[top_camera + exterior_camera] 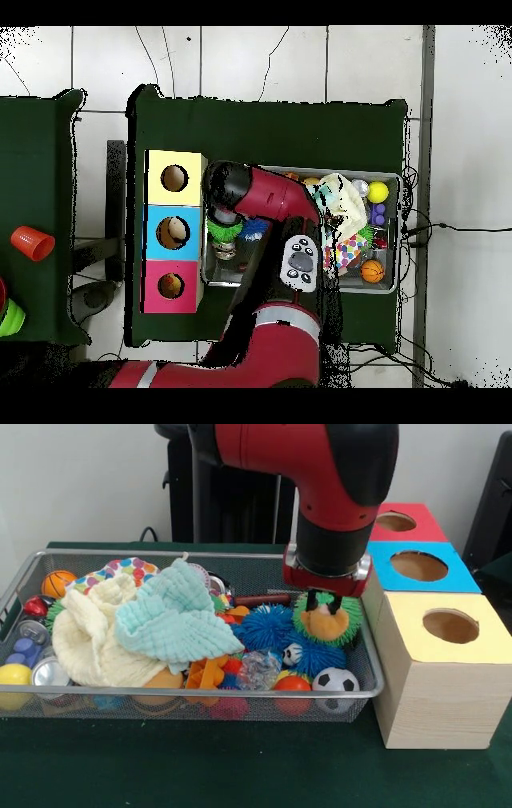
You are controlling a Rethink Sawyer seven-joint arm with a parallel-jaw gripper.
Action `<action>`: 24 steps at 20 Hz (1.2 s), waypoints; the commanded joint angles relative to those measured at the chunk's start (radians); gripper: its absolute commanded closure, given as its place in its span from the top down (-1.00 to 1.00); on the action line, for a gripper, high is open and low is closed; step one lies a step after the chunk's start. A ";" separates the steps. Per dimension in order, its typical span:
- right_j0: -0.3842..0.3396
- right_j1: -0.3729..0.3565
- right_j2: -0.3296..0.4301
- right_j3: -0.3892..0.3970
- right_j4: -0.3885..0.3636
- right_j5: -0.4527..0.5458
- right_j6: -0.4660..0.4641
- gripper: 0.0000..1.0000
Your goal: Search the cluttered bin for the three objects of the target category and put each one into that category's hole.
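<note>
red/blk arm (336, 480), teal cloth (176, 620), yellow box (436, 672)

Wire bin (32, 568) on the table (200, 768), cloths (136, 624) heaped in its left half, balls (320, 664) in its right, three boxes with holes (436, 664) just right of the bin, running near to far.

We see a table (300, 120) covered in dark green cloth, standing on a floor (250, 60) of pale square tiles with dark joints. Thin black cables (440, 228) trail over the tiles beside the table. A second green-topped table (40, 150) stands close beside it, with an orange cup (32, 242) on its edge. Behind the table rises a plain white wall (80, 480).
</note>
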 commanded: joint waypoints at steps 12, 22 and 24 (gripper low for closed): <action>-0.183 0.035 0.266 0.120 -0.265 -0.358 -0.138 -1.00; -0.175 0.033 0.251 0.106 -0.376 -0.427 -0.030 1.00; -0.173 0.030 0.252 0.111 -0.386 -0.434 -0.010 1.00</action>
